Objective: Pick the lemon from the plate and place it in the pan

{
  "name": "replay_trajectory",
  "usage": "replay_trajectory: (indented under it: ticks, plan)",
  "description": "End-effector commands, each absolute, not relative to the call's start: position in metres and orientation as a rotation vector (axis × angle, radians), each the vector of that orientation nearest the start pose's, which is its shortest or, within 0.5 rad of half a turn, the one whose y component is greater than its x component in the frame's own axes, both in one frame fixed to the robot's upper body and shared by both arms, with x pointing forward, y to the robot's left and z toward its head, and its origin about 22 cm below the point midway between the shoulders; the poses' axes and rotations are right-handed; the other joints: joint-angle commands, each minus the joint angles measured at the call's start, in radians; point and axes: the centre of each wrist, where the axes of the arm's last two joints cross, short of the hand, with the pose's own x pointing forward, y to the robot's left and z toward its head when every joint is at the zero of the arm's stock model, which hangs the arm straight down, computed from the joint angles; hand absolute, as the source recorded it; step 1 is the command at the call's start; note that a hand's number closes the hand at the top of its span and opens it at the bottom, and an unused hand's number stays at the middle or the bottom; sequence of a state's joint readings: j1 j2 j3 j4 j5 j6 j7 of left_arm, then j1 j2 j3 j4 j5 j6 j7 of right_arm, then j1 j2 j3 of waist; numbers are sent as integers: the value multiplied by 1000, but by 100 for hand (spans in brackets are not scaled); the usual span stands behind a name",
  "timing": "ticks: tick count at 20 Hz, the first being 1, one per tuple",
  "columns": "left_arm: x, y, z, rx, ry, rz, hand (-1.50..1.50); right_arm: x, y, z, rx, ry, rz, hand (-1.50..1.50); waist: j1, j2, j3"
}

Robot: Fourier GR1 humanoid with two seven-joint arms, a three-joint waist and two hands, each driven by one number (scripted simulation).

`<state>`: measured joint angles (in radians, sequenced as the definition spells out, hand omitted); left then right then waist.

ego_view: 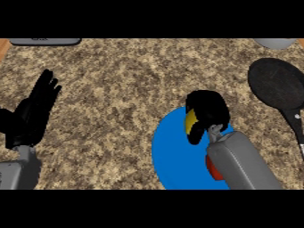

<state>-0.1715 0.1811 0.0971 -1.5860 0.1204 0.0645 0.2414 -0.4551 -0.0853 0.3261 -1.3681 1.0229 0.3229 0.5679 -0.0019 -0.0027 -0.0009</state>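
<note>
Curling over lemon, right robot hand — seemingly gripping, pan beside plate

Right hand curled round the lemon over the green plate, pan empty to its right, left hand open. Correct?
Not quite: the plate is blue, not green, as the head view shows. The rest holds: right hand curled round the lemon, pan empty, left hand open.

a single head view looks steeply down on the counter, seemingly from close above.
</note>
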Motion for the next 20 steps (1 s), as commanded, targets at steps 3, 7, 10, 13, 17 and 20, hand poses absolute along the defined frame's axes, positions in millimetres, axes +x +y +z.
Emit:
replay_trajectory:
  ticks: [3, 7, 10, 13, 17, 20]
  plan:
    - [276, 273, 51, 122, -1513, 47, 0, 321, -125, 131, -1224, -1261, 1140, 150, -4, -3, 0]
    - [279, 270, 48, 127, -1503, 50, 0, 292, -123, 163, -1345, -1388, 1051, 150, -16, -4, 0]
    - [275, 280, 67, 104, -1519, 30, 0, 293, -126, 195, -1366, -1366, 1014, 150, 1, -1, 1]
    - [272, 283, 61, 98, -1521, 36, 0, 294, -130, 203, -1351, -1360, 958, 150, 3, 1, 1]
    - [282, 271, 52, 101, -1508, 41, 0, 307, -175, 204, -1377, -1355, 838, 150, 0, 3, 1]
    - [285, 271, 55, 97, -1532, 46, 0, 334, -199, 202, -1402, -1341, 773, 150, 5, 5, 1]
